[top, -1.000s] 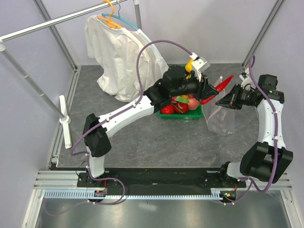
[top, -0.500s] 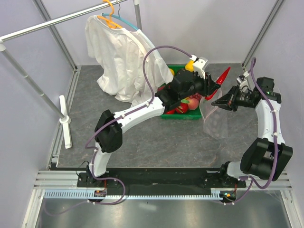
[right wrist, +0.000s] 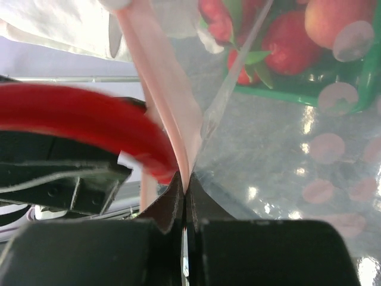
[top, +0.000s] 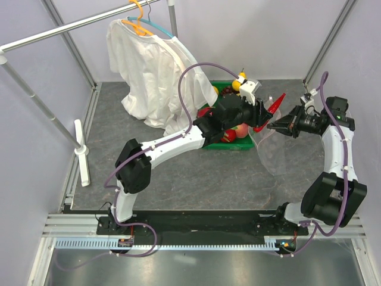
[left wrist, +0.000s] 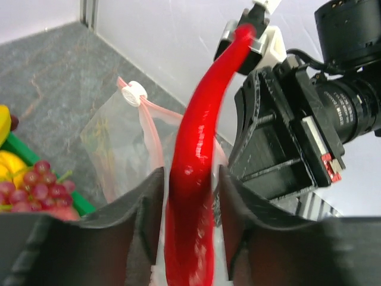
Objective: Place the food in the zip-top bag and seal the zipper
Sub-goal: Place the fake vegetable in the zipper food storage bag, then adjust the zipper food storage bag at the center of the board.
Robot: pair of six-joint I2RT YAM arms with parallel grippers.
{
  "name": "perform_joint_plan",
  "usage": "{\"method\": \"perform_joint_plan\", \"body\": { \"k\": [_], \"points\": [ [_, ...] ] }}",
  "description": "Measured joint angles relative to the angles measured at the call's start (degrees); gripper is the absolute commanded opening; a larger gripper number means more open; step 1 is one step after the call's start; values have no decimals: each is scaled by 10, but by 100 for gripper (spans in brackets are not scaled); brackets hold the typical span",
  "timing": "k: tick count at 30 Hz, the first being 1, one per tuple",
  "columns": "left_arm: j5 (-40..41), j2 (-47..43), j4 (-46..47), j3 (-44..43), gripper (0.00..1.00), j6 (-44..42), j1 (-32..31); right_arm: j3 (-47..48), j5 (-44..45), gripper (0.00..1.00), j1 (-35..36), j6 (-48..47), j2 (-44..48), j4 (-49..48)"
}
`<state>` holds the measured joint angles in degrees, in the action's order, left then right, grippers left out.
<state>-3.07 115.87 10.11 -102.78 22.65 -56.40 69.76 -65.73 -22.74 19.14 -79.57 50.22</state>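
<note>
Above the grey stone-patterned worktop [top: 178, 173], a crinkly clear plastic zip-top bag [top: 277, 156] hung by its mouth just right of a green plastic tray [top: 229, 146] of toy fruit. The right pincer [top: 275, 126] was clamped tight on the pale pink zipper strip [right wrist: 158, 77] along the bag's mouth edge. Close beside it, the left pincer [top: 260, 113] had a curved red pepper-like toy [top: 272, 108] upright between its fingers [left wrist: 143, 208], near the bag's mouth; they gripped it.
</note>
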Motion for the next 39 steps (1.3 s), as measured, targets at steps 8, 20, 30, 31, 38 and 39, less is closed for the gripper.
{"method": "perform_joint_plan", "body": {
  "k": [8, 20, 30, 31, 38, 39],
  "points": [
    [-14, -49, -47, 9, 67, 0, 0, 0, -5, 0, -11, 7, 0, -13],
    [-36, -114, -213, -51, 64, -24, 34, 7, -3, 0, -11, -26, 30, -7],
    [-112, -86, -326, -54, 68, -35, 36, 26, 3, 0, -11, -82, 36, 40],
    [-120, -83, -332, -54, 67, -35, 36, 27, 4, 0, -11, -86, 36, 44],
    [-151, -66, -342, -72, 45, -34, 36, 30, 23, 0, -11, -111, 37, 63],
    [-155, -60, -343, -81, 37, -34, 36, 32, 27, 0, -11, -117, 37, 70]
  ]
}}
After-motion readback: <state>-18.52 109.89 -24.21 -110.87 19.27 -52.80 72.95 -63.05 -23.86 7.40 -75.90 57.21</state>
